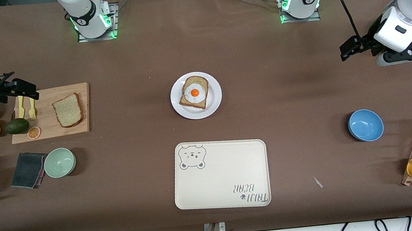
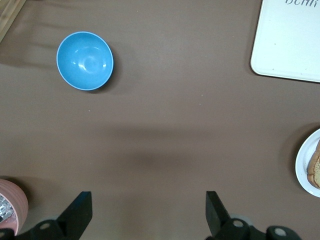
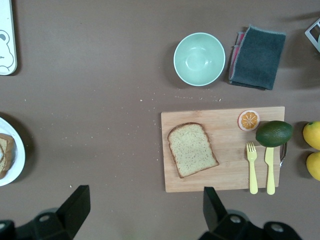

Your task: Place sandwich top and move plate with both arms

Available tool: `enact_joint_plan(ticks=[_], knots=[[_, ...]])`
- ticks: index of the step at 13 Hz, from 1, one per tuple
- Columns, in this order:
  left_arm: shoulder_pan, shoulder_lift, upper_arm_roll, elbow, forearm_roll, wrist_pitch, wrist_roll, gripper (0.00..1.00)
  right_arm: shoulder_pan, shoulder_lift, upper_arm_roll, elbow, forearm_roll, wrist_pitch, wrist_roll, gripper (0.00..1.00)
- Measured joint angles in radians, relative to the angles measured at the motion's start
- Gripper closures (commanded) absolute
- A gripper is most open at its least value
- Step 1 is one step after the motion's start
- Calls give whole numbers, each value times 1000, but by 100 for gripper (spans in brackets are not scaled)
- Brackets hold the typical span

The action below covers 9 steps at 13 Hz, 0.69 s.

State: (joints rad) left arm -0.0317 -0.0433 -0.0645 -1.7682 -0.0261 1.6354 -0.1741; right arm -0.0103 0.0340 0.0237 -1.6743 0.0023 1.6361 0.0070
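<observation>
Both grippers hang released and empty: left gripper (image 2: pixel 149 212) over bare table near the blue bowl (image 1: pixel 365 125), right gripper (image 3: pixel 145 210) over the cutting board (image 1: pixel 51 127) edge. Plate (image 1: pixel 214 103) sits mid-table, farther than the bear tray (image 1: pixel 221 183). Sandwich top (image 1: pixel 68 110) lies on the cutting board.

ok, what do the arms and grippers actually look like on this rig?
Two white arms with black joint bands, green lights glowing at the bases, black cables trailing off them. The left gripper and right gripper are dark, each with two flat black fingers.
</observation>
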Motion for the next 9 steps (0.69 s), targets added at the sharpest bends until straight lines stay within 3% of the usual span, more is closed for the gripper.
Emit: enact_joint_plan(ticks=[3,7,9], knots=[[0,0,0,0,0,-3,0,0,0,32,1,-2,0,-1,-4,0],[0,0,-1,1,0,-5,-3,0,5,168,10,-5,-8,10,-5,0],[0,0,-3,1,0,-5,-3,0,5,223,10,-35,-11,78,-5,0]])
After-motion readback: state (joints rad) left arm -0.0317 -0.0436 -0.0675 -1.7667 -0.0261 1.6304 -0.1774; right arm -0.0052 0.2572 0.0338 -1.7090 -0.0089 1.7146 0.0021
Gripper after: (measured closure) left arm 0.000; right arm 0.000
